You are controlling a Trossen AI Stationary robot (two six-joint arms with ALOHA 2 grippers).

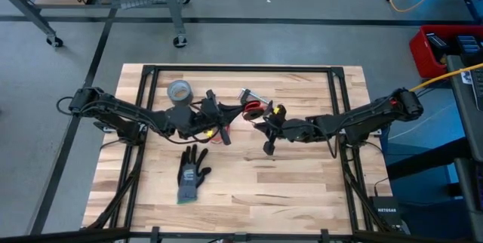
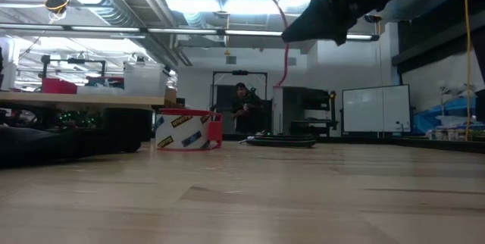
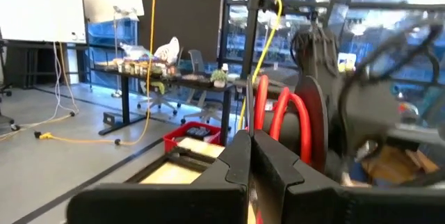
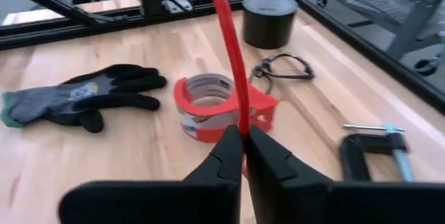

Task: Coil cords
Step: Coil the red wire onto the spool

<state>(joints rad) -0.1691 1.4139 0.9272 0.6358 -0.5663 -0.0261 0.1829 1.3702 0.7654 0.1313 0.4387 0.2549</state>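
Right claw pinched on one red cord (image 4: 233, 64), left claw on its spool's rim; one black cord (image 4: 281, 66) on table.

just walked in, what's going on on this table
Both arms are working a red cord above the middle of the table. The right pincer is shut on it, and the left pincer is shut with red loops right beside it. A black cord, a glove and tape rolls lie untouched.

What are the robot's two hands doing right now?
Left gripper: closed, pinching the rim of the red cord's spool.
Right gripper: closed on the red cord, above the table.
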